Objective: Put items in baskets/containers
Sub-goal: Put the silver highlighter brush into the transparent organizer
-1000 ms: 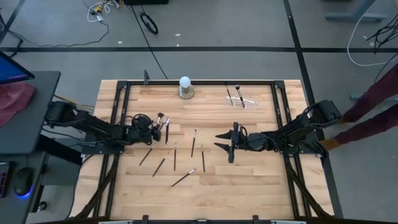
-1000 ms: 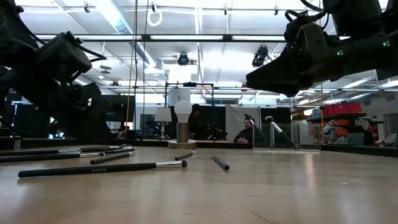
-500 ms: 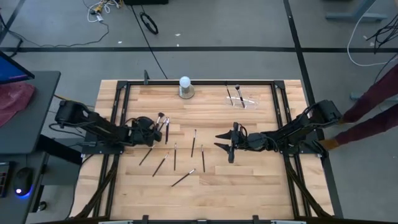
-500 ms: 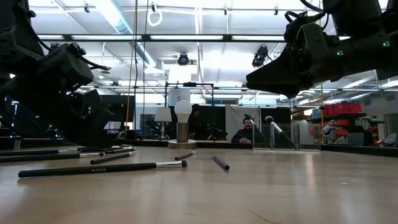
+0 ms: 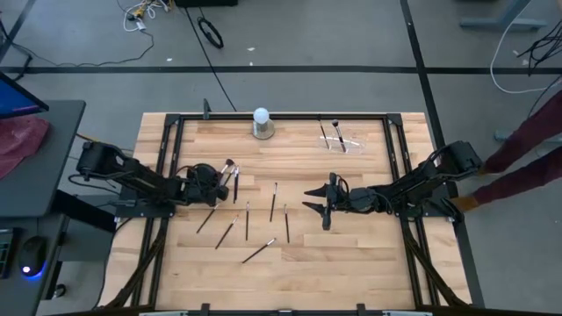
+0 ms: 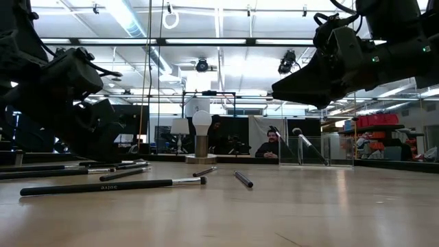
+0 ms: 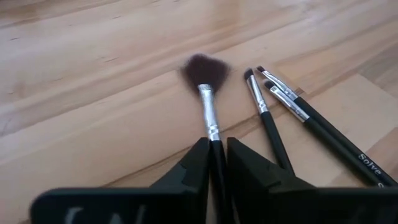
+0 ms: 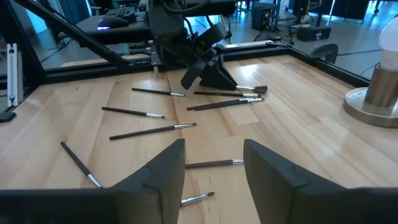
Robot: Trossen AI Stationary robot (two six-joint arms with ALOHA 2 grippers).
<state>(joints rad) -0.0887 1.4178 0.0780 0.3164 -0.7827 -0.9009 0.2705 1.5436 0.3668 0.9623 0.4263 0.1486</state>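
Several thin dark makeup brushes (image 5: 247, 220) lie flat on the wooden table between my arms. The clear holder (image 5: 341, 139) stands at the far right with two brushes leaning inside it. My left gripper (image 5: 217, 181) is low at the table's left, shut on a brush with a fluffy dark head (image 7: 204, 68). Three thinner brushes (image 7: 268, 119) lie just beside that one. My right gripper (image 5: 317, 201) hangs open above the table's middle right, with nothing between its fingers (image 8: 163, 169). My left gripper pinches the fluffy-headed brush by its dark handle (image 7: 216, 153), just behind the silver ferrule, between its two fingers. The fingers come from the table's left, slanting down, and lie along the brush. The brush lies on the wood, its head pointing away from the gripper.
A white ball on a round grey base (image 5: 262, 123) stands at the far edge, left of the holder. A dark metal frame (image 5: 167, 140) borders the table. A person's dark red sleeve (image 5: 527, 149) shows beyond the right edge.
My left gripper has shut on the handle of the fluffy-headed brush after coming down a little to the table. The brush still lies on the table.
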